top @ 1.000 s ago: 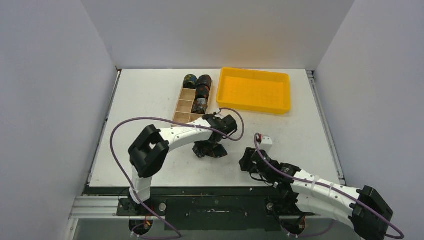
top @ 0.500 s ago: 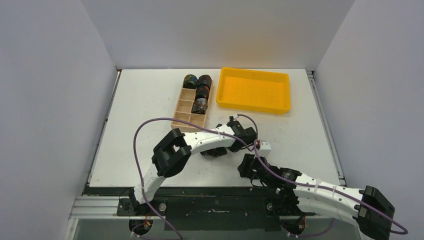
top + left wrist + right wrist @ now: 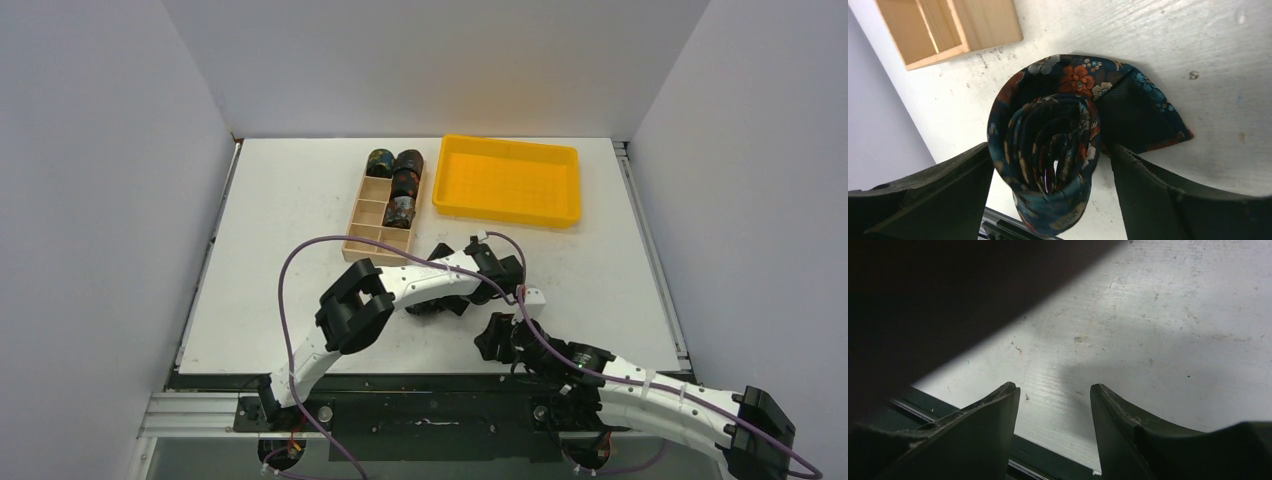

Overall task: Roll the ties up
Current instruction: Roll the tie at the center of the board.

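Note:
A rolled tie (image 3: pixel 1048 135), dark with blue and orange flowers, lies on the white table between the fingers (image 3: pixel 963 185) of my left gripper (image 3: pixel 1050 165). The jaws stand wide, with a gap at the right finger. The tie's pointed end (image 3: pixel 1143 115) sticks out flat on the table. From above, this roll (image 3: pixel 440 305) is mostly hidden under the left gripper (image 3: pixel 447 300). Four more rolled ties (image 3: pixel 380 160) (image 3: pixel 407 162) (image 3: pixel 400 210) sit in the wooden box (image 3: pixel 365 235). My right gripper (image 3: pixel 497 340) (image 3: pixel 1055 390) is open and holds nothing, low over the table near its front edge.
A yellow tray (image 3: pixel 507 180) stands at the back right, beside the wooden box (image 3: pixel 983 25). The table's front edge (image 3: pixel 1048 450) and a dark rail run just under the right gripper. The left forearm crosses the table's middle, close to the right wrist.
The left gripper carried the roll rightward along the table, then opened its jaws off it. The right arm drew slightly toward the near edge and opened a little.

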